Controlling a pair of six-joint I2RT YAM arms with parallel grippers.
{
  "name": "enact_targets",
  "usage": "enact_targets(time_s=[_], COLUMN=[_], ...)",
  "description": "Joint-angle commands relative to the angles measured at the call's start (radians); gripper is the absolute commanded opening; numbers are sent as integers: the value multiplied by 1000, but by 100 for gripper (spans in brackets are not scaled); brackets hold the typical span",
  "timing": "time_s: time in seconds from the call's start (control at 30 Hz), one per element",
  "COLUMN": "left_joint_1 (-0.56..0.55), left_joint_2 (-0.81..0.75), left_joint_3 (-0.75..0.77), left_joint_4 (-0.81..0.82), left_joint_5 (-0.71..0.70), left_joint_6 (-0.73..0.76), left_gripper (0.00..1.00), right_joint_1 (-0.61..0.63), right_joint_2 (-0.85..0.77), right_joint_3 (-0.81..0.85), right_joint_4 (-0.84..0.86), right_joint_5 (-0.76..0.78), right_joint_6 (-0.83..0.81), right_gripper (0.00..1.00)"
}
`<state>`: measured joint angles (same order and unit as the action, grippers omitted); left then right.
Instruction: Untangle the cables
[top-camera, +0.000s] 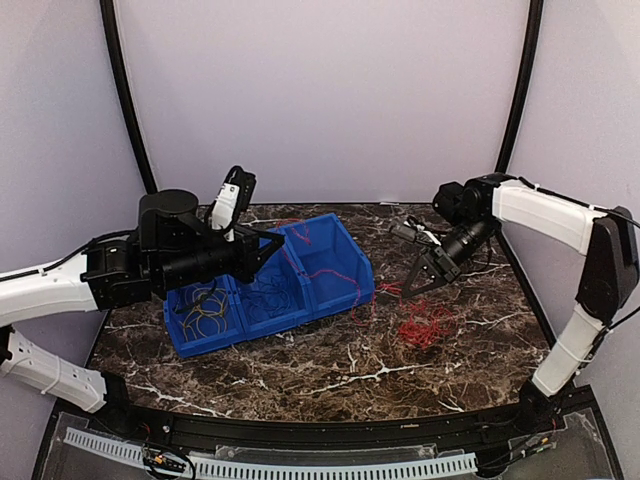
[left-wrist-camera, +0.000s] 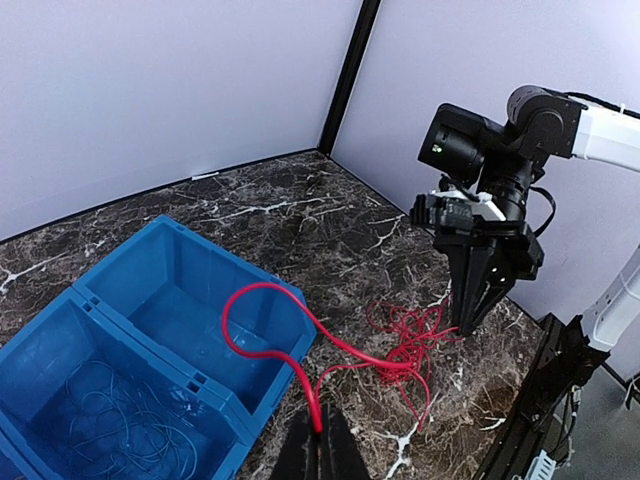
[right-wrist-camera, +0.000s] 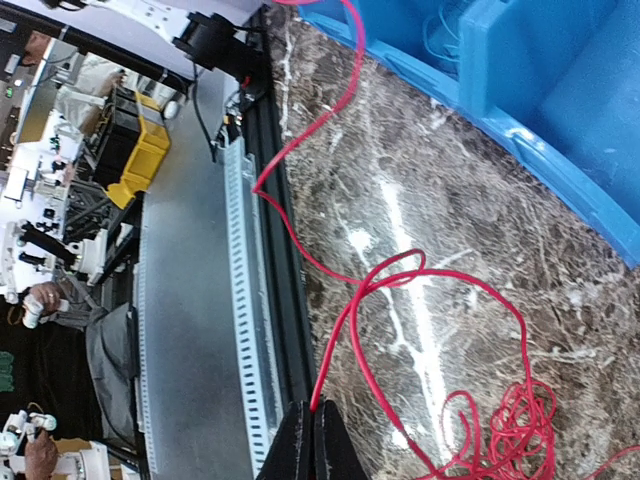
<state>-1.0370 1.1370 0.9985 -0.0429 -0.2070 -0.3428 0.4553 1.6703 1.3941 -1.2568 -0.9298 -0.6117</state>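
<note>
Your left pincer (left-wrist-camera: 320, 448) and right pincer (right-wrist-camera: 314, 428) are both clenched on the red cable (left-wrist-camera: 260, 286); its tangle (top-camera: 428, 325) sits just under the right one. Pull apart slowly, watch for snags.

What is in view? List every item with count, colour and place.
table: one, dark marble, under everything
bin: one, blue, three compartments, left-centre of table
yellow-tan cables: one bunch, yellow-tan, left compartment
blue cables: one bunch, blue, middle compartment
red cables: one tangled pile, red, on table right of bin, strands trailing toward bin
left end effector: one, black, above bin, shut on red strand
right end effector: one, black, right of bin, shut on red strand
</note>
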Motion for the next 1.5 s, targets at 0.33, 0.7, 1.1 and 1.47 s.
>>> enact_targets(time_s=[0.33, 0.7, 1.1, 1.47], left_joint_1=[-19, -60, -66, -66], left_joint_2=[234, 376, 82, -157], left_joint_3=[-78, -31, -221, -417], left_joint_4=[361, 519, 558, 392], left_joint_5=[272, 321, 12, -191], left_joint_6=[-1, 76, 92, -19], left_gripper=[5, 27, 32, 35], right_joint_1=[4, 35, 51, 62], right_joint_2=[23, 40, 58, 38], right_joint_3=[-2, 6, 320, 611], right_joint_4=[3, 22, 146, 462], right_joint_5=[-189, -179, -89, 77], right_joint_6=[-107, -96, 50, 270], right_gripper=[0, 0, 0, 0])
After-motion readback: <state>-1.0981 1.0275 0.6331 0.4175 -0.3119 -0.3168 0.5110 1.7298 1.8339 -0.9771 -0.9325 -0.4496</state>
